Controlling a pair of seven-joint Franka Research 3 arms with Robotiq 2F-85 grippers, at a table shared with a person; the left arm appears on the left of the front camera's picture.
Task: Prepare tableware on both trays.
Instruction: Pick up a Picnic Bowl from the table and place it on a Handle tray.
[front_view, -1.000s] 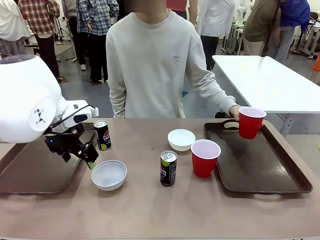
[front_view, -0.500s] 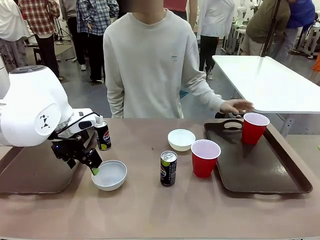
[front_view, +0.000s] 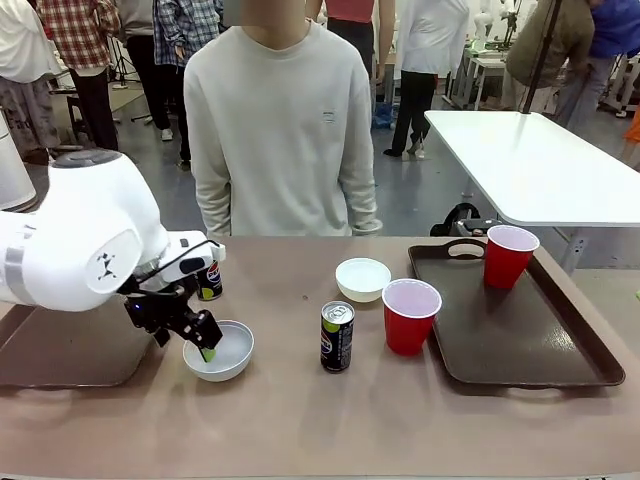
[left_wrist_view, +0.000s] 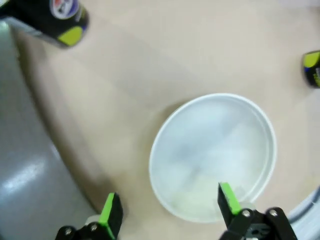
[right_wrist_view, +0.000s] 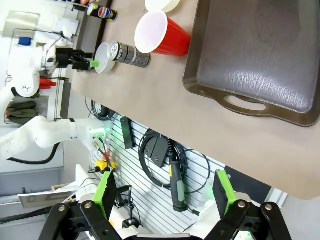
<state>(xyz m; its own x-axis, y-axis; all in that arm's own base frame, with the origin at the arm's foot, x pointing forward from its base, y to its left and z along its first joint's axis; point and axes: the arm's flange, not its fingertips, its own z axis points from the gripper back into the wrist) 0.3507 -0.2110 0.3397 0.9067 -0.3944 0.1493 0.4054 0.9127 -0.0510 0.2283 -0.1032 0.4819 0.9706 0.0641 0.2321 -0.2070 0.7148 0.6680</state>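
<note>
My left gripper (front_view: 200, 345) is down at the near white bowl (front_view: 225, 352), jaws apart astride its left rim. In the left wrist view one finger (left_wrist_view: 227, 197) is inside the bowl (left_wrist_view: 215, 145) and the other (left_wrist_view: 111, 215) is outside, neither touching. A second bowl (front_view: 362, 278) sits mid-table. One Pepsi can (front_view: 337, 336) stands in the middle; another (front_view: 210, 282) is partly hidden behind my arm. One red cup (front_view: 411, 315) stands on the table, and another (front_view: 509, 256) on the right tray (front_view: 540, 345). The left tray (front_view: 60, 350) is bare. My right gripper (right_wrist_view: 165, 195) hangs open off the table's near edge.
A person in a pale sweatshirt (front_view: 275, 130) stands at the far side, hands off the table. A white table (front_view: 540, 160) is behind on the right. Bare tabletop (front_view: 320, 420) runs along the front edge.
My left gripper moved right and down onto the near bowl's rim. The person set a red cup on the right tray and pulled the hand back.
</note>
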